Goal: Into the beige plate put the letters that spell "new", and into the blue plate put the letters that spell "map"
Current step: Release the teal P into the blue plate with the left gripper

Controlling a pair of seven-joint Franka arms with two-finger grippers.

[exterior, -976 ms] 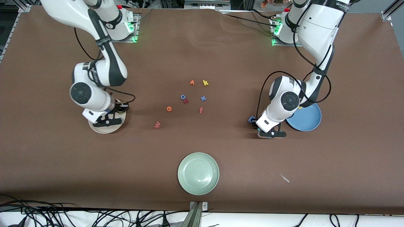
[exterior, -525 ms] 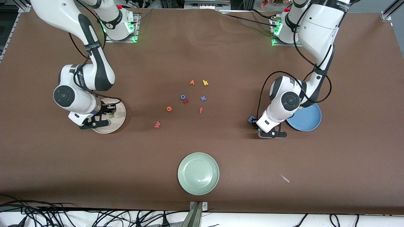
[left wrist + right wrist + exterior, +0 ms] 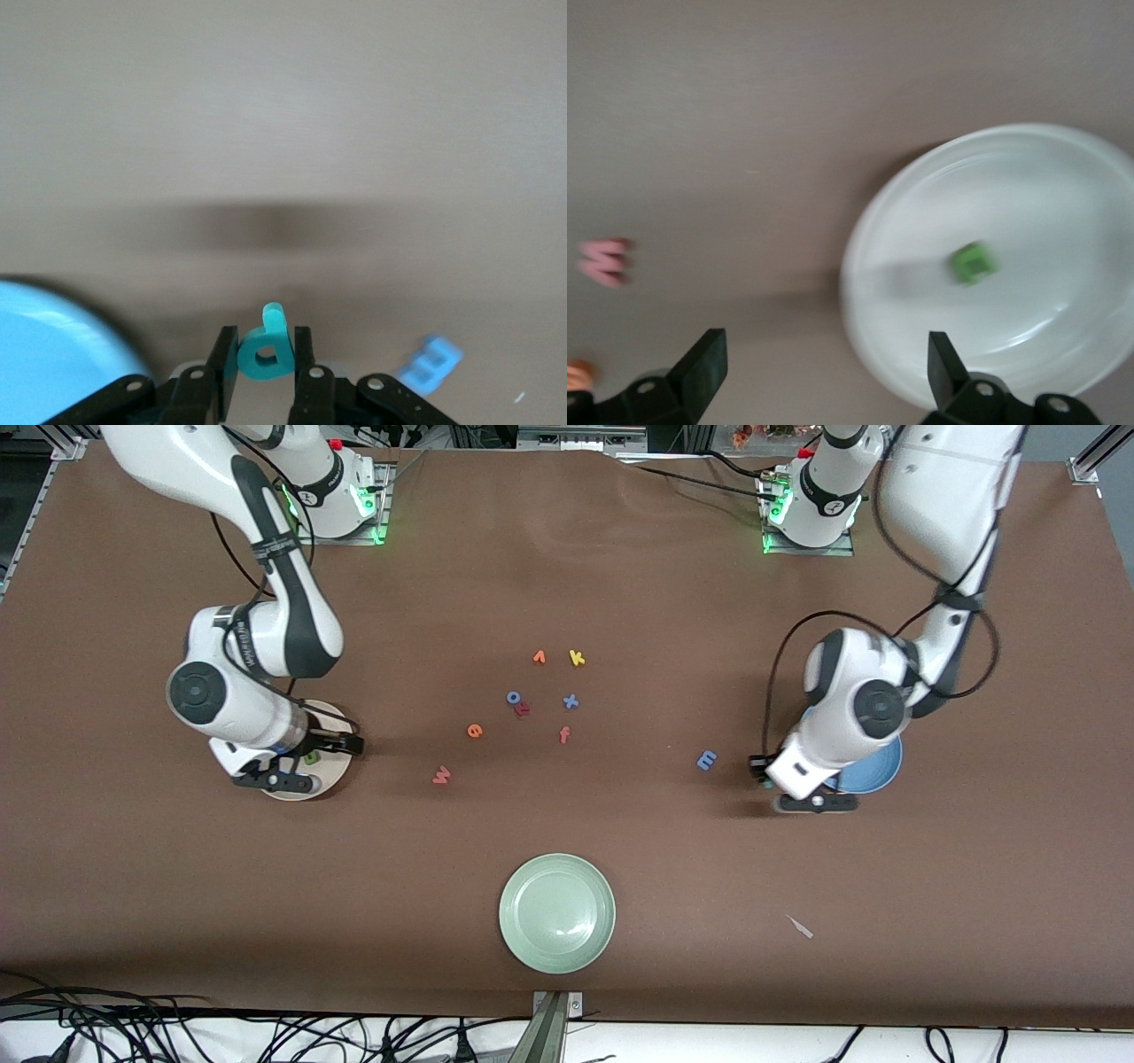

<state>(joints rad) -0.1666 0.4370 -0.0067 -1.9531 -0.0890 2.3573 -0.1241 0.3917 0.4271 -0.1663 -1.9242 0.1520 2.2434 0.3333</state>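
**Left wrist view: p pinched, plate next**

Left wrist view shows my left gripper (image 3: 266,363) clenched on the teal p (image 3: 266,347), hanging at the blue plate's (image 3: 873,775) rim. I judge the drop comes next: shift over the plate, then release. My right gripper (image 3: 824,372) stands wide and empty over the beige plate (image 3: 1028,212), green n (image 3: 974,262) inside. m (image 3: 706,760), e (image 3: 475,731) and w (image 3: 441,775) lie mid-table.

I saw my right gripper (image 3: 297,762) over the beige plate (image 3: 332,779), where a green n (image 3: 312,758) lay; my left gripper (image 3: 780,784) hung beside the blue plate (image 3: 873,775).
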